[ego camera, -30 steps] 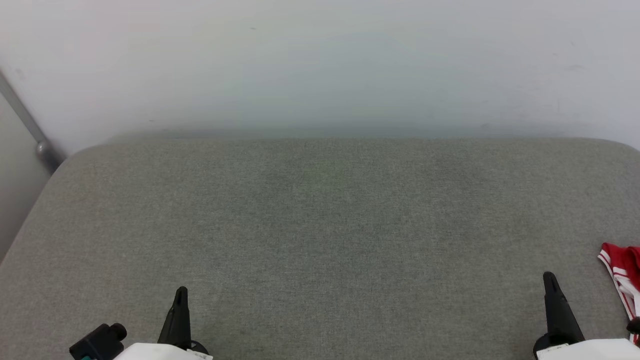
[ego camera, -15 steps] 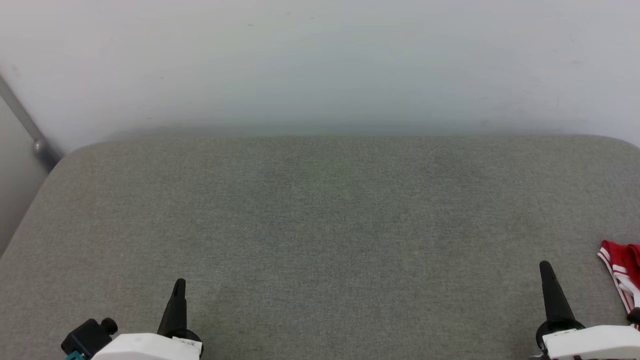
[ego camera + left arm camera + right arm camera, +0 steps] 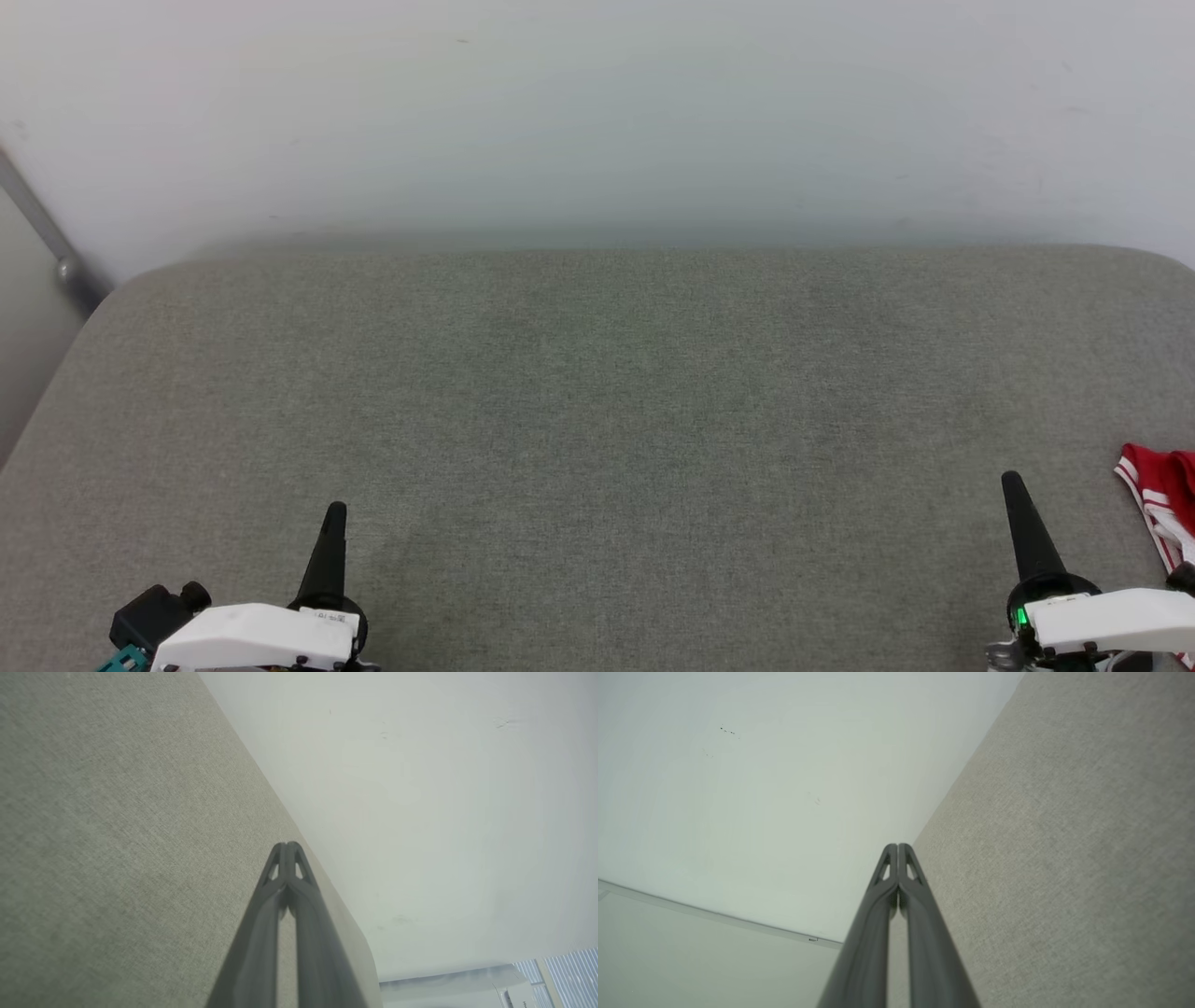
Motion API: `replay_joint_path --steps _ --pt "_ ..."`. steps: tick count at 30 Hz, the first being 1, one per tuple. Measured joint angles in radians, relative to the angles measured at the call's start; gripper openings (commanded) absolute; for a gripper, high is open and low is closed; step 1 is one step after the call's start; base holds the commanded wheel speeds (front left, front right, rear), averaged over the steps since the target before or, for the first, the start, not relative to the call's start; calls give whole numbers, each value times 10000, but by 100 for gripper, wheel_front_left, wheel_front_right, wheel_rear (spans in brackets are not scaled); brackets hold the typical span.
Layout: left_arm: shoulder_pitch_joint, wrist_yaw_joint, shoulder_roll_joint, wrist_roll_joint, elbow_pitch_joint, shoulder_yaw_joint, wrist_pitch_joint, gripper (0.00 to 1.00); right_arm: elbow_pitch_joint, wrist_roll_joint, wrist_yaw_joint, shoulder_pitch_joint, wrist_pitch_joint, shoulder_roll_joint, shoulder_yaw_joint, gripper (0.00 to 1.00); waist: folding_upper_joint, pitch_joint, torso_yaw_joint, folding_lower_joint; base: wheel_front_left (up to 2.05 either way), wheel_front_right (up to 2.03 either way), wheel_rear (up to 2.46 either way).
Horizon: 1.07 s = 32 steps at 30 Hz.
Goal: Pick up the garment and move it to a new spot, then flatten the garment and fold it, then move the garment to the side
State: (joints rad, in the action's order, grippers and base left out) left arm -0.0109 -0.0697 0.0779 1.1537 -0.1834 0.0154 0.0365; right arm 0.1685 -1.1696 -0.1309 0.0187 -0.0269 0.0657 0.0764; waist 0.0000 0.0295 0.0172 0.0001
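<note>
Garment (image 3: 1162,485): red cloth with red-and-white striped trim, lying bunched on the grey fabric surface (image 3: 597,420) at the far right edge of the head view. The frame cuts it off, so only a small part shows.
Garment relative to the arms: it lies to the right of the right end effector (image 3: 1010,481), with a strip of bare surface between the fingertip and the cloth. Lower down, the white wrist housing (image 3: 1111,621) overlaps it in the picture; whether they touch cannot be told.
Left end effector (image 3: 334,511): fingers pressed together and holding nothing, at the lower left of the head view and pointing toward the wall. In the left wrist view (image 3: 288,845) the two dark fingers meet at their tips over the surface's far edge.
Right end effector, wrist view (image 3: 898,847): fingers together and empty, with the tips meeting where surface and wall join.
Surface: grey woven fabric with rounded far corners, bare between the two arms.
Wall (image 3: 597,121): pale and plain, rising just behind the surface.
Metal bar (image 3: 42,229): grey, slanting down at the left edge beside the surface's far left corner.
Light: a small green lamp (image 3: 1021,617) glows at the base of the right fingers.
</note>
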Motion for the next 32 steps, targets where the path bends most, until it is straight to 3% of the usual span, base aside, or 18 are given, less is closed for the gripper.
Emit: replay_joint_path --steps 32 --pt "649 -362 -12 2955 -370 408 -779 0 464 -2807 2 -712 752 2 86 0 0 -182 -95 0 0 0 0"
